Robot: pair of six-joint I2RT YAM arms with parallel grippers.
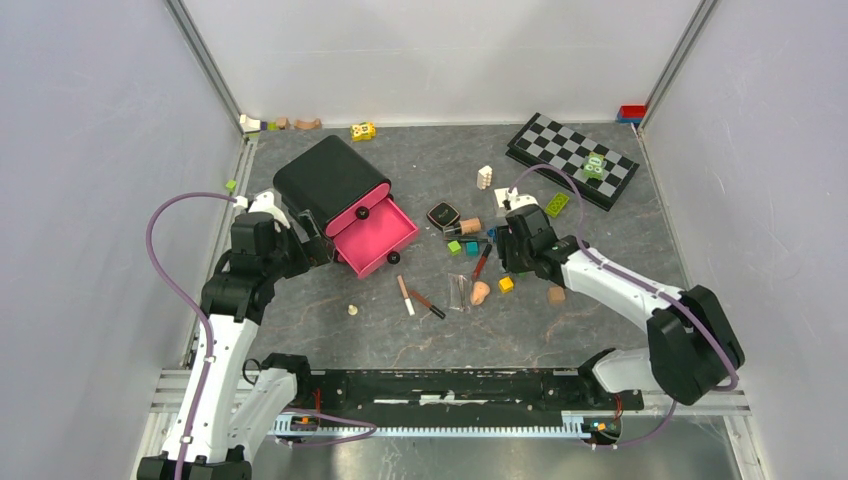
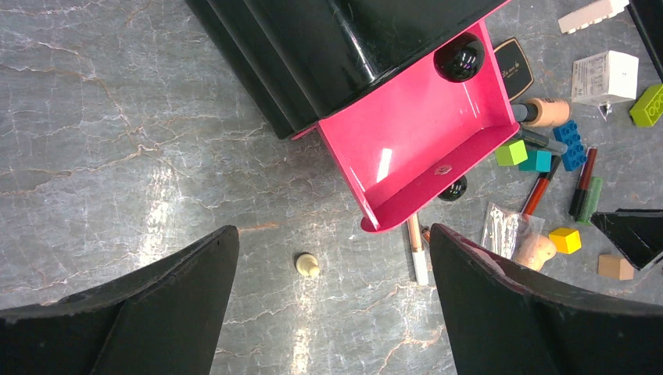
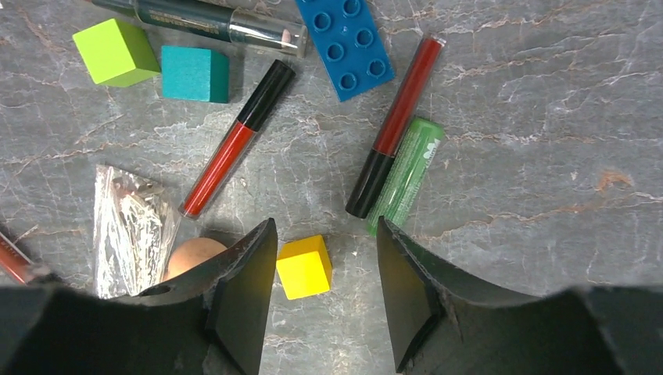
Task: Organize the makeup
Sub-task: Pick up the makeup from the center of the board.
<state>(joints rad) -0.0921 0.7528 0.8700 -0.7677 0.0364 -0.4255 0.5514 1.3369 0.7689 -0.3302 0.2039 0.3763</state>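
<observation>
- Nearest, at the centre of the top view: a pale pencil [image 1: 405, 295] and a brown pencil [image 1: 427, 304] lie on the table [image 1: 330, 335], close together.
- Left gripper [image 2: 332, 234]: fingers wide apart, nothing held. It hangs over bare table just below the pink drawer [image 2: 414, 133].
- The drawer is pulled out of the black box [image 2: 328, 47].
- Right gripper [image 3: 324, 226]: fingers spread, nothing gripped. A yellow block [image 3: 303, 266] sits on the table in the gap, bottom centre of the right wrist view.
- The sponge [image 3: 191, 254] is half hidden behind the finger at frame left, with a foil packet [image 3: 129, 226] just beside it.
- Above the fingers, a gloss tube [image 3: 234, 148] slants at centre left. A red tube [image 3: 399, 125] and a green tube [image 3: 406, 176] lie side by side right of centre.
- At the top edge: a dark pencil [image 3: 219, 22], a green cube [image 3: 116, 51], a teal cube [image 3: 195, 74] and a blue brick [image 3: 344, 43].
- Farther off, the compact [image 1: 443, 215] is just right of the drawer in the top view.
- Farthest, a chessboard [image 1: 572, 158] at upper right.
</observation>
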